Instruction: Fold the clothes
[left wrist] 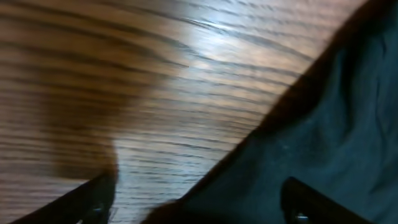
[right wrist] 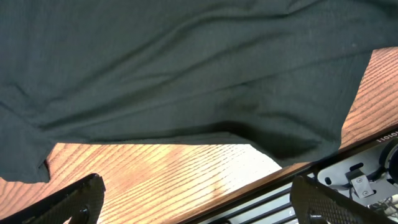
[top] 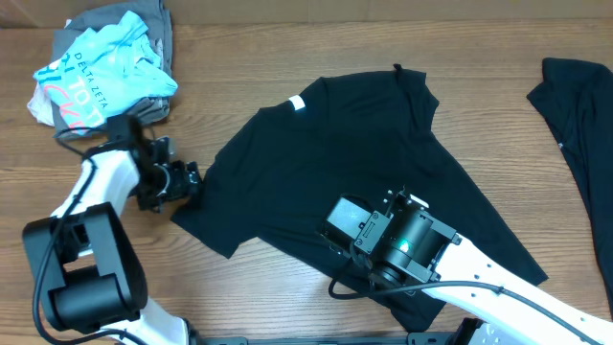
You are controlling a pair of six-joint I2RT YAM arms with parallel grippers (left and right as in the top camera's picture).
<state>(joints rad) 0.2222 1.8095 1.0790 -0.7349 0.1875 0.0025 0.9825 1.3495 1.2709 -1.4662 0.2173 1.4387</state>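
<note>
Black T-shirt point(top: 354, 163) lies diagonally — collar upper-left — left gripper point(top: 192, 179), right gripper point(right wrist: 199, 199) both spread.

White links, black joints on left arm point(top: 96, 182) and right arm point(top: 498, 287); black cable point(top: 383, 286); green wrist light point(top: 406, 243); black-fingered left tool point(left wrist: 199, 202), right tool point(right wrist: 199, 202)

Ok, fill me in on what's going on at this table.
Two robot arms are working on a black T-shirt spread unfolded on the wooden table. The left end effector sits at the shirt's sleeve edge with jaws open, gripping nothing. The right end effector is open too, over the hem near the table's front edge. A pile of other clothes lies in the far left corner, and another dark garment at the right edge.
</note>
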